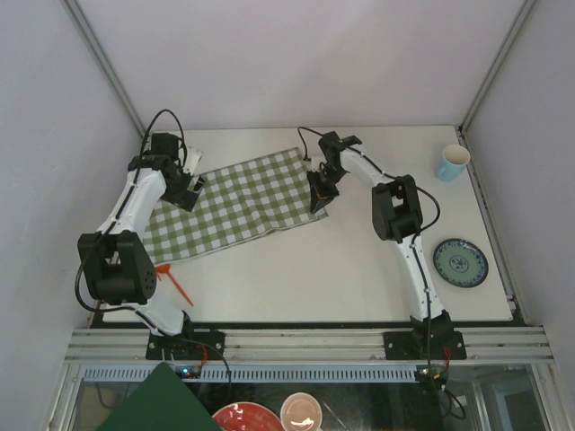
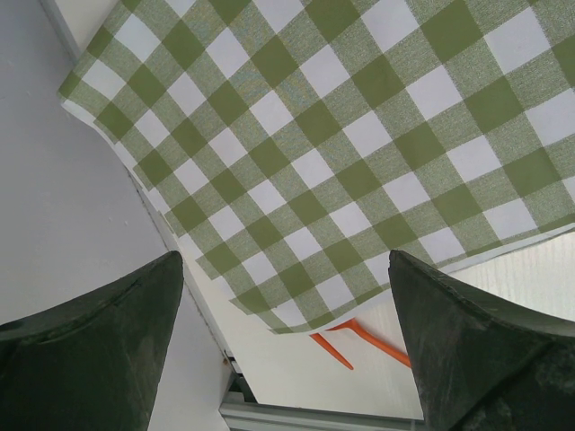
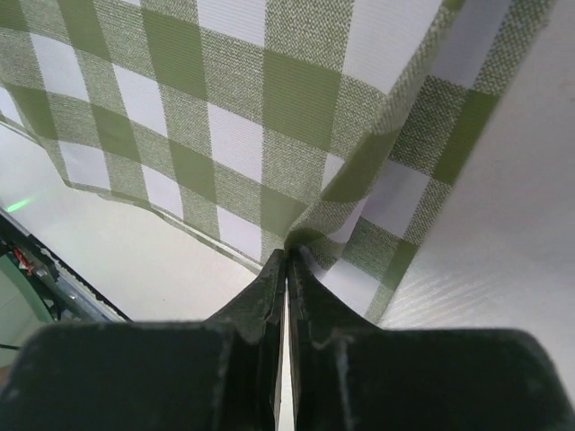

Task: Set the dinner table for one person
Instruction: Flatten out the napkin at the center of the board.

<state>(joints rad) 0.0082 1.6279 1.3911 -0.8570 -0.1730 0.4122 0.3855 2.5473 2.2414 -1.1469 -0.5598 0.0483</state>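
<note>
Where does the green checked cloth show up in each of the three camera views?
Top external: the checked cloth lies left of centre on the table, its right corner at the right gripper.
Left wrist: it fills the upper picture, beyond the open left gripper.
Right wrist: it fills the top, with a corner pinched in the shut gripper.
Shared landmark: the off-white table under the cloth.

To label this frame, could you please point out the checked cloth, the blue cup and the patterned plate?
checked cloth (image 1: 241, 202), top view, its middle.
blue cup (image 1: 452, 165), top view, its side.
patterned plate (image 1: 460, 262), top view, its centre.
</note>
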